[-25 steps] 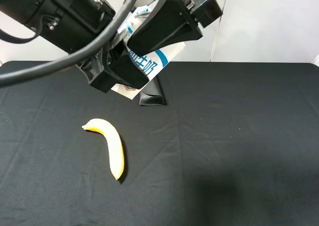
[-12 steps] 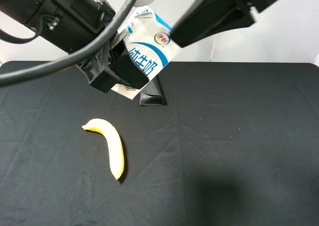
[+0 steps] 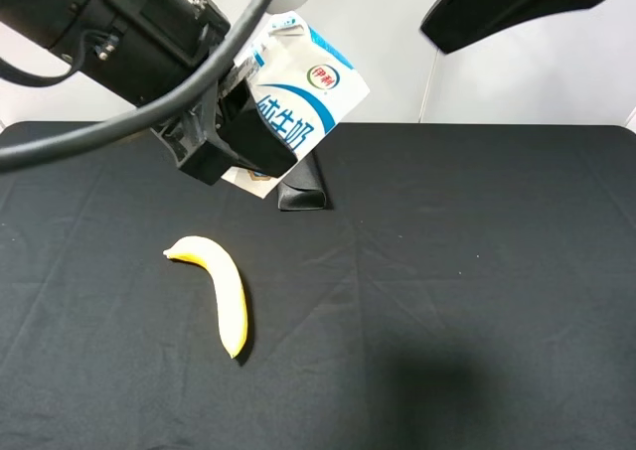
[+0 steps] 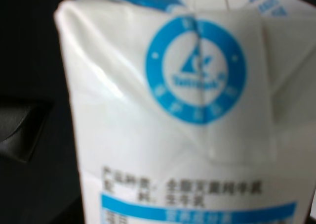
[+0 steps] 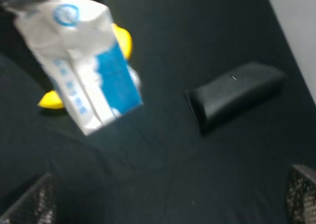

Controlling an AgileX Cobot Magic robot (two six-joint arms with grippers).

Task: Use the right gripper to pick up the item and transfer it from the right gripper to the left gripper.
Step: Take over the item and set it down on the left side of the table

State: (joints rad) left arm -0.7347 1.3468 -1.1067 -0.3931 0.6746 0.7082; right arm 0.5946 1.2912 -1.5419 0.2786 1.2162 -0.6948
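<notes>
Black cloth (image 3: 477,301) covers the whole tabletop, creased in faint lines, and a plain white wall (image 3: 517,82) stands behind its far edge. A yellow banana (image 3: 221,293) lies on the cloth toward the left of the high view. A black glasses case (image 3: 306,190) lies near the far edge, well apart from the banana.

Much is cut off or covered. The right gripper (image 3: 477,13) shows in the high view only as a dark wedge running out of the top edge, so its fingers cannot be told apart there. The left arm's bulk and its thick cable (image 3: 109,127) fill the upper left corner. Part of the glasses case is hidden behind the gripper and its load. The left wrist view is filled almost wholly by a blurred white face with a round blue logo, and no finger shows in it. Its small print is too soft to read. The right wrist view is blurred too, and the banana shows there only as two yellow ends either side of the carton.

The milk carton (image 3: 303,87) hangs tilted in the air above the far part of the table, over the glasses case. The left gripper (image 3: 248,132) is clamped on its lower end, with one blocky finger lying across the front face. The right gripper is well apart from the carton, up and to the right. In its wrist view its meshed fingertips (image 5: 29,204) sit at opposite corners, spread wide with only cloth between them.
</notes>
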